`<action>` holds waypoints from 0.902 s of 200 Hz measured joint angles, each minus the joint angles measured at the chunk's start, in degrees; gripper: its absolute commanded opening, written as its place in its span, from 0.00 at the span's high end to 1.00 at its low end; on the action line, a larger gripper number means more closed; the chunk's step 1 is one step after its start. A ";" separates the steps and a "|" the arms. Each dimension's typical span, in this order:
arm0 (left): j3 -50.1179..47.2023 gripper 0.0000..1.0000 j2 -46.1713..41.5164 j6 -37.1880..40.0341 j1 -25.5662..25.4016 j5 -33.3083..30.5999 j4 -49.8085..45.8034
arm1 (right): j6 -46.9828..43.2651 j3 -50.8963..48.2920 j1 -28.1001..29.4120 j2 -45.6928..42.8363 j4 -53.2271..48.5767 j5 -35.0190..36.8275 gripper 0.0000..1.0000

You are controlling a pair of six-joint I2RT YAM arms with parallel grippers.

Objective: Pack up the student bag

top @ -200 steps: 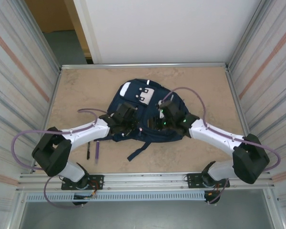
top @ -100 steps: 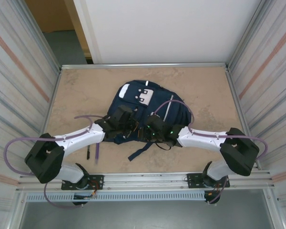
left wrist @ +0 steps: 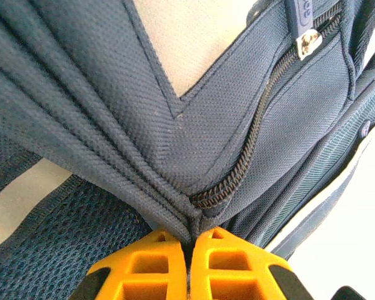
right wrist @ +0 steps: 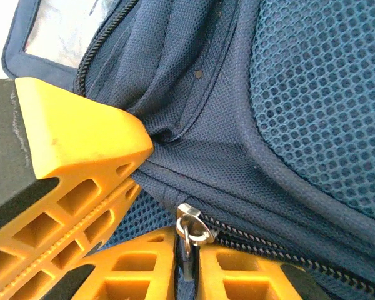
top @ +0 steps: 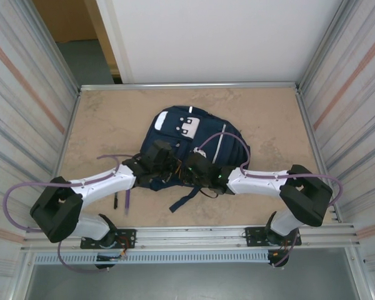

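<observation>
**Both my jaws pinched on the bag's near edge**

The student bag [top: 194, 134] lies flat near the middle of the tabletop [top: 112, 112], its white patches toward the far wall. My two arms meet over its near edge and hide that part from above.

My left jaws are pressed together on a fold of the navy fabric, right where a zip line [left wrist: 256, 144] ends; my orange fingers [left wrist: 153, 265] touch each other under the fold. Bare tabletop shows through a gap in the cloth above it.

My right jaws are pinching a silver zipper pull [right wrist: 189, 226] between their fingertips [right wrist: 237, 275], with blue mesh above it. The other arm's orange fingers crowd in from the upper left, just beside mine.

A dark strap [top: 184, 199] trails from the bag toward my bases. A dark pen [top: 116, 200] and a purple pen [top: 127, 199] lie beside each other under my left arm, apart from the bag.
</observation>
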 measured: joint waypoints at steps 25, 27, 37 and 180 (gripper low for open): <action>-0.13 1.00 -0.13 0.00 0.04 0.00 0.02 | -0.94 0.00 0.39 -0.26 -0.66 1.36 1.00; -0.20 1.00 -0.24 0.00 0.04 0.00 0.04 | -1.05 -0.02 0.39 -0.33 -0.72 1.40 1.00; -0.59 1.00 -0.87 0.07 0.33 0.02 0.17 | -1.53 -0.07 0.39 -0.94 -1.18 1.51 1.00; -1.60 1.00 -2.14 17.44 16.87 11.17 -1.42 | -14.51 3.74 -5.35 -7.74 -25.59 -1.42 1.00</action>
